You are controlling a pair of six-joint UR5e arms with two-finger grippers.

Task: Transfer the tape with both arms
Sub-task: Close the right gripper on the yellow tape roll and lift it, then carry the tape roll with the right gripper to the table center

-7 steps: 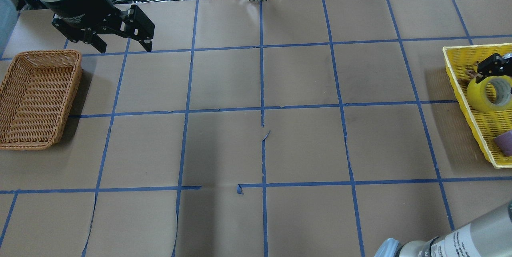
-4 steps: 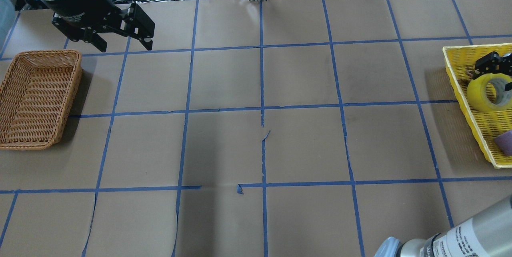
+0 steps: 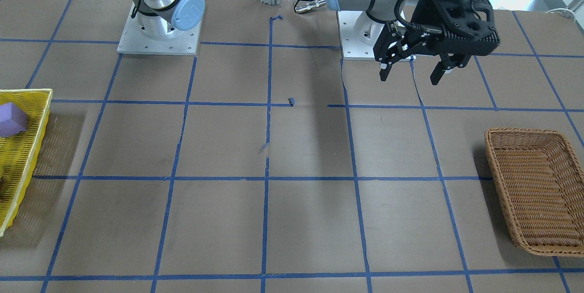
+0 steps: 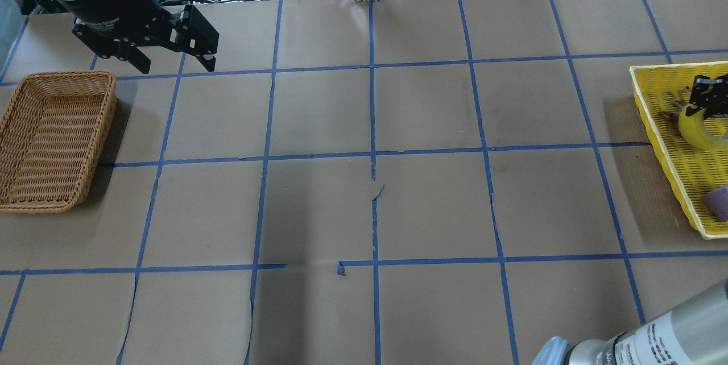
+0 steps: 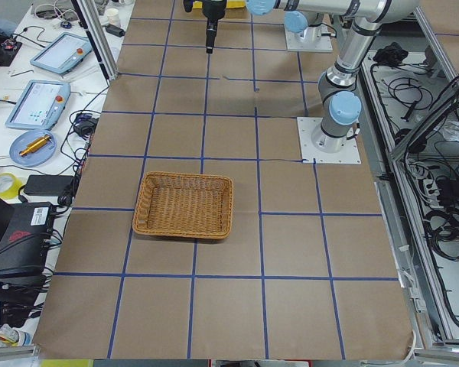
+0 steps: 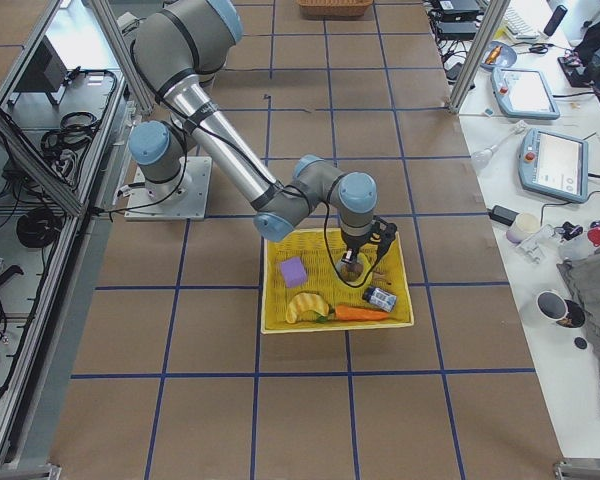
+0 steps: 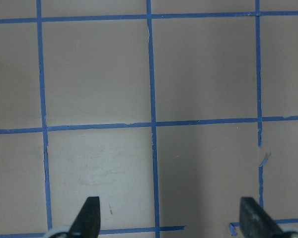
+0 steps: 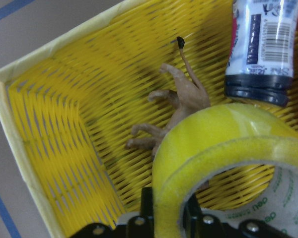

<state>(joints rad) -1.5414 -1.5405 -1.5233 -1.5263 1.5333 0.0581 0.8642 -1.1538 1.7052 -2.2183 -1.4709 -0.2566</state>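
The yellow tape roll (image 4: pixel 697 132) is inside the yellow basket (image 4: pixel 648 109) at the table's right edge, tilted up on its edge. My right gripper (image 4: pixel 705 104) is shut on the roll's wall. The right wrist view shows black fingers (image 8: pixel 144 213) pinching the tape (image 8: pixel 213 139) just above the basket floor. My left gripper (image 4: pixel 176 65) hangs open and empty high over the far left of the table, beyond the wicker basket (image 4: pixel 54 140). It also shows in the front view (image 3: pixel 409 78) and in its own wrist view (image 7: pixel 170 218), over bare paper.
The yellow basket also holds a purple block (image 4: pixel 718 203), a small bottle (image 8: pixel 260 44) and a brown toy figure (image 8: pixel 179 104) right beside the tape. The side view shows a banana (image 6: pixel 302 306) and a carrot (image 6: pixel 360 313) in it too. Blue tape lines grid the brown table.
My right gripper has shifted right with the tape, and the roll has tipped from lying almost flat to standing on its edge. The left arm has hardly moved.
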